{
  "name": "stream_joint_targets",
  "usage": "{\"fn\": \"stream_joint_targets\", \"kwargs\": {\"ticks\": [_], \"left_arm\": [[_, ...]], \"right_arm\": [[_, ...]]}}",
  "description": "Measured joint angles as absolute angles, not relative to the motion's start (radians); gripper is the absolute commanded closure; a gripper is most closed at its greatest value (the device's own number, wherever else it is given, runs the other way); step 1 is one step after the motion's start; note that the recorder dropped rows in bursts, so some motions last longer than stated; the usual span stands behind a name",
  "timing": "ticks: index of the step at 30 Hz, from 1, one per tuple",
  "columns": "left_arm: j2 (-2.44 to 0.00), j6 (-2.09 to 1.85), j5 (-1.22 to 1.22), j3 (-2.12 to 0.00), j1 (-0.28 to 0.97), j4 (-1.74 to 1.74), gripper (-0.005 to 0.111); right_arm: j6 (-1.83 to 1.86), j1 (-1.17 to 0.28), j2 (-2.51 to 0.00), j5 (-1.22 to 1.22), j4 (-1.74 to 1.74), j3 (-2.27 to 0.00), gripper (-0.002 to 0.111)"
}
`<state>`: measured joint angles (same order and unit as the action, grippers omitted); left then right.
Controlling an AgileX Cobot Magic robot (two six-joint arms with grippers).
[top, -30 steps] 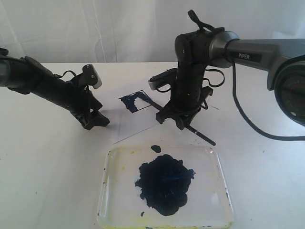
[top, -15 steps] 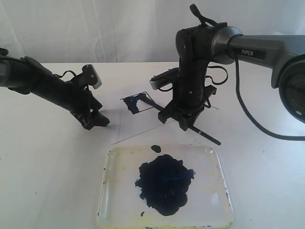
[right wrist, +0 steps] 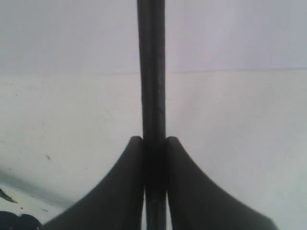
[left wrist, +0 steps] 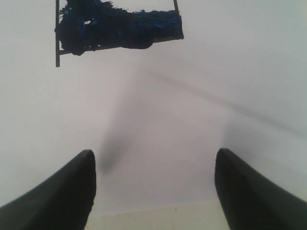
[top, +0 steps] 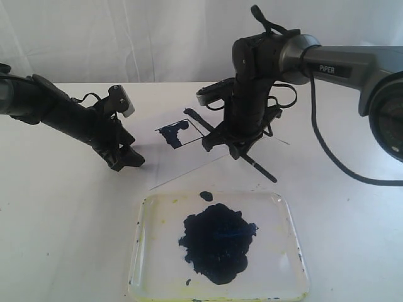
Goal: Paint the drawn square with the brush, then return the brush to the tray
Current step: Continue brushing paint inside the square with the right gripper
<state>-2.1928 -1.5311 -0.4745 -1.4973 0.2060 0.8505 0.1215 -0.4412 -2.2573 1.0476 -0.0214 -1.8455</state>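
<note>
Exterior view says I'm mid-paint: the drawn square [top: 178, 134] is only part filled, dark blue along one side and bare white across the rest, so I'd say the painting step isn't done and the tray trip comes later. My right hand [right wrist: 154, 139] is clamped tight on the brush [top: 261, 170], shaft pinched between both fingers, with the wrist tipped steeply down over the paper sheet [top: 182, 167] just beside the square. The brush runs slanted, tip up by the square's far corner and handle end pointing away from the square toward the tray [top: 283, 264]. Can't tell if the bristles are touching paper. I reckon the next move is dragging the tip across the white part while staying inside the outline. My left hand [left wrist: 153, 163] sits on the other side of the square, wide open and holding nothing, arm stretched low over the worktop [top: 56, 220].
</note>
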Motion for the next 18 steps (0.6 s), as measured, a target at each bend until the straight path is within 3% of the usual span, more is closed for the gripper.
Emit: {"fn": "stream_joint_targets", "kwargs": {"ticks": [18], "left_arm": [[-2.193,-1.529,-0.474,-1.497,0.206,0.851,0.034]], "right_arm": [[0.186,-0.441,-2.274,1.077,0.025,-1.845,0.108]]}}
